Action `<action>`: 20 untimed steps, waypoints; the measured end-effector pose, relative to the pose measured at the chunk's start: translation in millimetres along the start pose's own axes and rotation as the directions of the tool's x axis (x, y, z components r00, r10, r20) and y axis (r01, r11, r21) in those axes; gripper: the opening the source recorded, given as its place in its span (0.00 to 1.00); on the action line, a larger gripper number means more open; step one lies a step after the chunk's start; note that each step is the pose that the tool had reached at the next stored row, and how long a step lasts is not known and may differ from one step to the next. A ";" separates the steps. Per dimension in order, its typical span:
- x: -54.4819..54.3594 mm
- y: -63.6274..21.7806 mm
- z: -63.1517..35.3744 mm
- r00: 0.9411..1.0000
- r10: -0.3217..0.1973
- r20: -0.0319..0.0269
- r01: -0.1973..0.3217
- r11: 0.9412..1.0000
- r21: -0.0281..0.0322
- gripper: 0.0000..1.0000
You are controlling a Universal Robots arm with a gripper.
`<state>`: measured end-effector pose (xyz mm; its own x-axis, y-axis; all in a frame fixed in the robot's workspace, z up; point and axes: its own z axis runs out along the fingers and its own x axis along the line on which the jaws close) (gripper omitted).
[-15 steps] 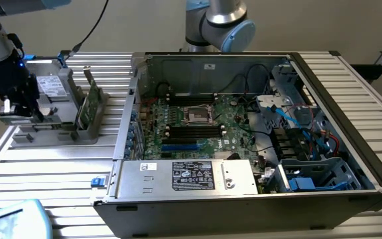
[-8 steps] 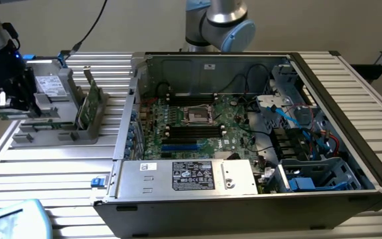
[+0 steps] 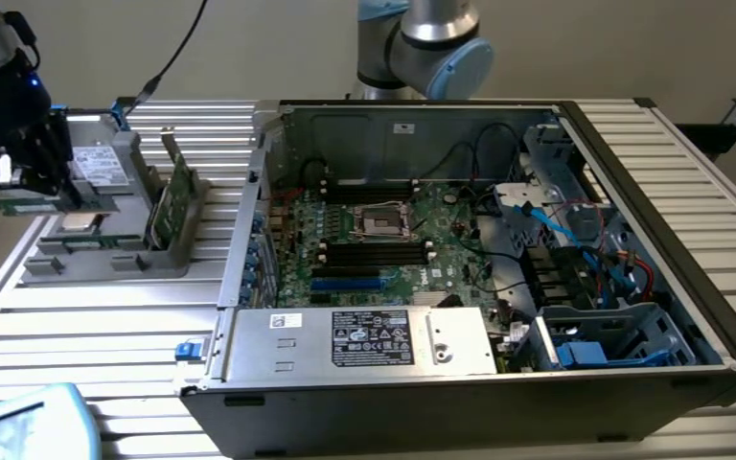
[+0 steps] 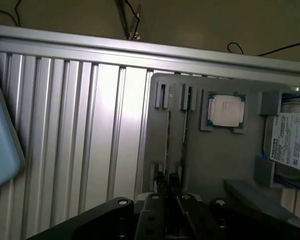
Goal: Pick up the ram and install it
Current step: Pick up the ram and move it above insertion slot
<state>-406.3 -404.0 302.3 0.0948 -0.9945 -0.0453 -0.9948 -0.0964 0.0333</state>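
Where the black claw hangs at the upper left of the exterior frame, its jaws are pressed nearly together on a thin green strip, taken here to be the ram.

- Ram: pinched at the fingertips and raised above the grey parts tray. Its long axis is level and runs left to right across the frame, with stick showing on both sides of the grip.
- Memory slots: black, on the motherboard inside the open computer case, at mid-frame. They lie right of the claw and lower, well apart from it, with the case's left wall between. They also run left to right across the frame, so by my judgement roughly parallel to the ram as held.
- Tray contents: a wider green card stands upright toward the tray's right side. In the wrist view a square processor chip and a white-labelled drive each sit in their own recess.
- Arm: only one on the rig, already carrying the part.
- Wrist view: the claw's tips stand close together over the tray's narrow slots. Whether the held stick is visible between them cannot be told.
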 end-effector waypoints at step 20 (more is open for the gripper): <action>2.6 -59.6 -71.7 1.000 0.000 0.010 0.000 1.000 -0.008 0.14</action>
<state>-344.0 -403.8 371.8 0.0944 -0.9940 -0.0550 -0.9945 -0.0967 0.0411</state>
